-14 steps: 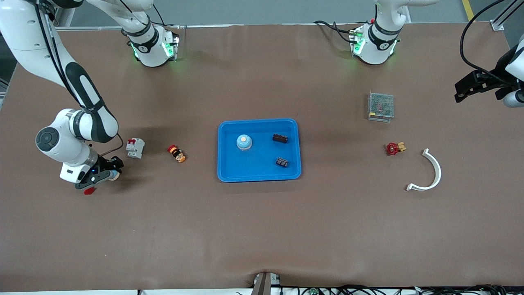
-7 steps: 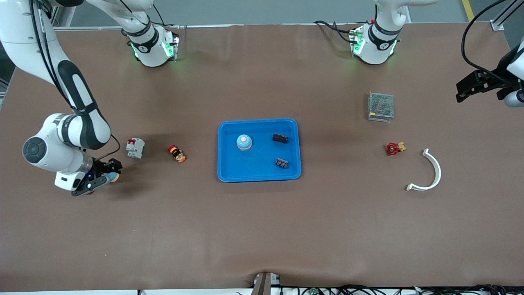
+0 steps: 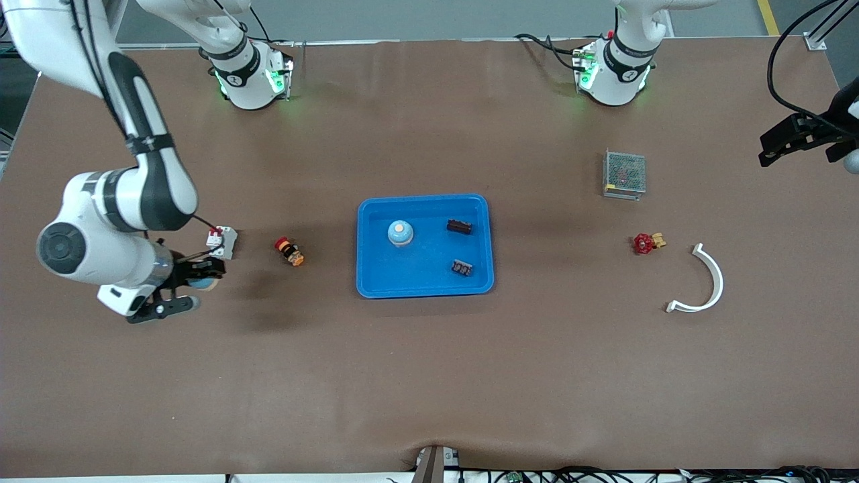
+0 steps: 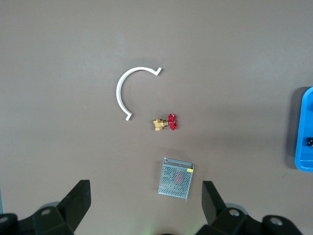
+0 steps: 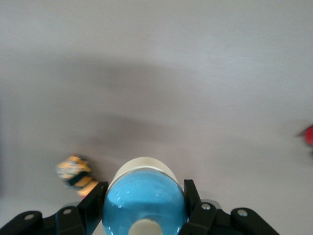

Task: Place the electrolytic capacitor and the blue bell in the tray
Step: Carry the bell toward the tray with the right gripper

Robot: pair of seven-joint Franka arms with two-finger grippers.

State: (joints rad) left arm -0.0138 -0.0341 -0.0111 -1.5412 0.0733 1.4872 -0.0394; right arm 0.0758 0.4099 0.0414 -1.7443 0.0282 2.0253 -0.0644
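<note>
- Front view: you have the right tool [image 3: 191, 285] up over the bare table [image 3: 429, 376] toward the right arm's end, just beside the white and red circuit breaker [image 3: 222, 242]. A pale blue rounded thing shows at its fingertips. I judge it is held up so it can be carried across to the blue tray [image 3: 376, 285].
- The tray sits mid-table and already holds a blue bell [image 3: 400, 233] with a pale cap and two dark capacitors, one nearer the robots' bases [image 3: 459, 227] and one nearer the camera [image 3: 462, 267]. So a bell and two capacitors are in place, and this looks like a further bell on its way.
- A red and yellow push button [image 3: 290, 251] lies between the breaker and the tray.
- The left tool [image 3: 782, 141] waits high over the left arm's end of the table; from here you cannot tell its opening.
- Left wrist view: here the fingers [image 4: 78, 205] stand wide apart with nothing between them. Below lie the grey mesh box [image 4: 176, 178], the red-handled brass valve [image 4: 166, 123] and the white curved bracket [image 4: 128, 90], all well apart, with a tray corner [image 4: 304, 129] at the edge.
- Right wrist view: this confirms what the front view only hints at, the fingers [image 5: 191, 196] clamped on both sides of the held blue bell [image 5: 144, 198], its white base facing away from the camera. The push button [image 5: 76, 174] shows blurred below.
</note>
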